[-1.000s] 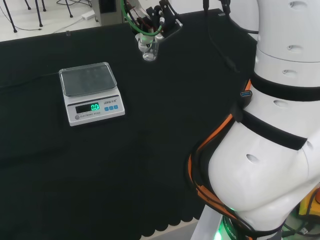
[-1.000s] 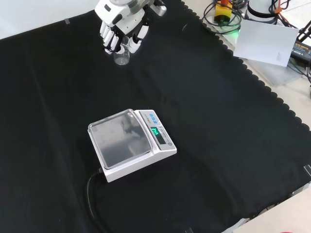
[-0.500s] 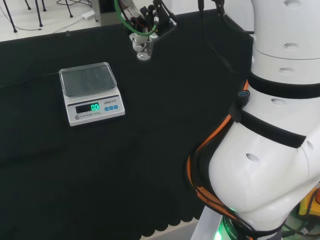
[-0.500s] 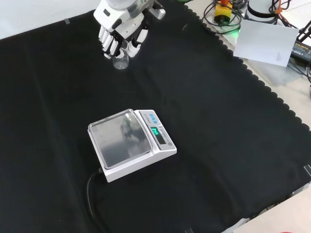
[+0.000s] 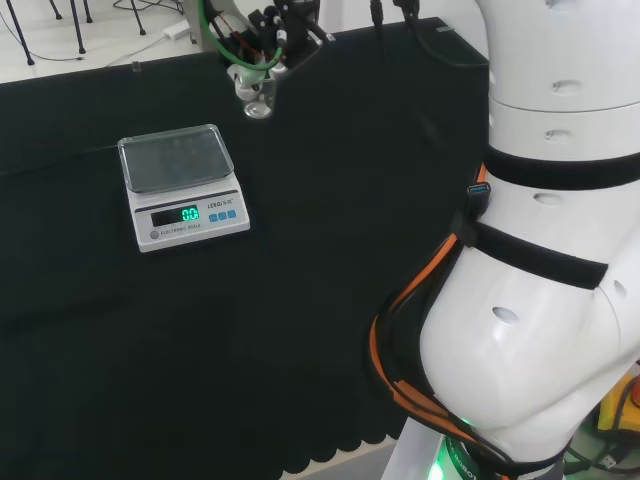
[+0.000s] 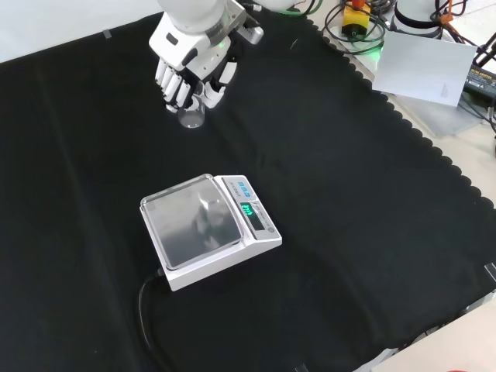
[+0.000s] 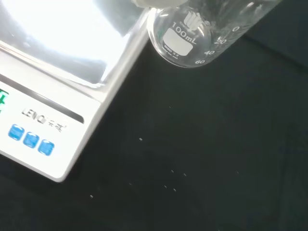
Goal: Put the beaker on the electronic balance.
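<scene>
Carried nearer the electronic balance [image 6: 209, 229], the beaker [image 6: 191, 115] hangs clasped in the robot hand [image 6: 188, 58].

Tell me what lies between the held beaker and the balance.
Nothing: in the front view only bare black cloth separates the beaker in the hand from the balance.

Beaker [image 6: 191, 116]: small clear glass, white graduation marks, upright, off the cloth, well apart from balance. Balance [image 6: 209, 229]: white body, clear square pan on top, pan bare, green display lit, blue buttons beside it, sits flat on black cloth, cable out the back.
</scene>
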Robot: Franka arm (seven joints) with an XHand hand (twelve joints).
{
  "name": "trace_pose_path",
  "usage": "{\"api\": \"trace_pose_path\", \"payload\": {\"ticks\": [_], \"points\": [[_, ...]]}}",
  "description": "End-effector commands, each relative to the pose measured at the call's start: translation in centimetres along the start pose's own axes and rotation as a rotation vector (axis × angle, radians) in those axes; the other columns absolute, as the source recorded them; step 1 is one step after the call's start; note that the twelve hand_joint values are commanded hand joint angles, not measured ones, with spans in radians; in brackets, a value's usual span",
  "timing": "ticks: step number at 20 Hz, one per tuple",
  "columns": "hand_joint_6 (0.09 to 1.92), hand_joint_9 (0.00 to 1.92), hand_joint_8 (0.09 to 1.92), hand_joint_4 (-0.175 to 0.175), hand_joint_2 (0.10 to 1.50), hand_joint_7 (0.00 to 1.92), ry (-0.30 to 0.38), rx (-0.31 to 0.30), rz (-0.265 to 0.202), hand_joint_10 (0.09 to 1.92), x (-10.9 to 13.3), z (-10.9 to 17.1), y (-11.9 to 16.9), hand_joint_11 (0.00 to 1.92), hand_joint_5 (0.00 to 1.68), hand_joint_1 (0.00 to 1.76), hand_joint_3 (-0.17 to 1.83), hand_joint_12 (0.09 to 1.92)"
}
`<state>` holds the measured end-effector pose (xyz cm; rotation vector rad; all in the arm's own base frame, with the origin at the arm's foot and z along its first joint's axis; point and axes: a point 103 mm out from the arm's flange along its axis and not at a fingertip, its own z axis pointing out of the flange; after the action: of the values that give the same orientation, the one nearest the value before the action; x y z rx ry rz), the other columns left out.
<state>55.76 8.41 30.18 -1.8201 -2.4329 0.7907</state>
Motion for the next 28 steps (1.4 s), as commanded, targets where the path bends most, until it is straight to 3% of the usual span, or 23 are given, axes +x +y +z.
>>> {"api": "trace_pose_path", "payload": {"ticks": [1, 4, 15, 28], "points": [[1.21, 0.84, 1.07, -0.175, 1.26, 0.53, -0.022, -0.01, -0.069, 1.18, 3.7, -1.4, 1.7, 0.8, 0.86, 1.14, -0.17, 1.09], [1.21, 0.84, 1.07, -0.175, 1.26, 0.53, -0.03, -0.013, -0.104, 1.18, 5.8, -2.0, 2.9, 0.8, 0.86, 1.14, -0.17, 1.09], [1.21, 0.84, 1.08, -0.175, 1.26, 0.54, -0.048, 0.008, -0.178, 1.18, 9.7, -1.6, 6.4, 0.8, 0.86, 1.14, -0.17, 1.09], [1.22, 0.84, 1.08, -0.175, 1.26, 0.54, -0.033, 0.036, -0.206, 1.19, 10.1, 0.2, 9.6, 0.8, 0.86, 1.14, -0.17, 1.09]]}}
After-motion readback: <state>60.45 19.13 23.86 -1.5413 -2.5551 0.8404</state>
